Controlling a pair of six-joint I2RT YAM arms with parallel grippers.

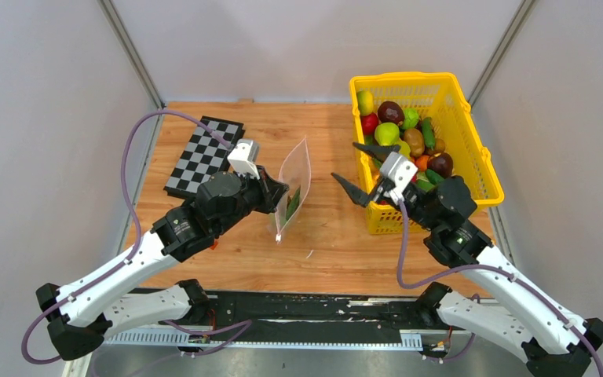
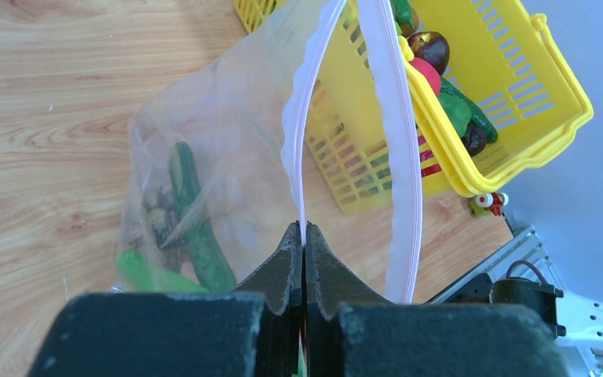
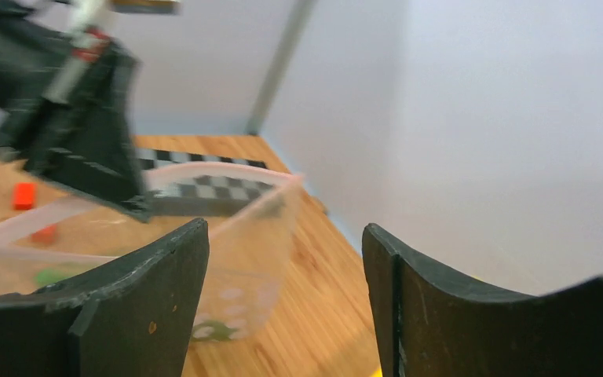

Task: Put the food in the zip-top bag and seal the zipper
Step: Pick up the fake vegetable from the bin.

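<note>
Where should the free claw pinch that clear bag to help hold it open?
Likely the zipper's free lip, approached from the basket side: it bows away from the lip the left gripper pinches, toward the open right gripper.

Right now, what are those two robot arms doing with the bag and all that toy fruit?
The left gripper is pinching one side of the zipper on the zip-top bag, holding its mouth open. A few green toy vegetables are already inside. The right gripper is open and empty, beside the yellow basket, which is full of toy fruit. The bag isn't sealed yet.
</note>
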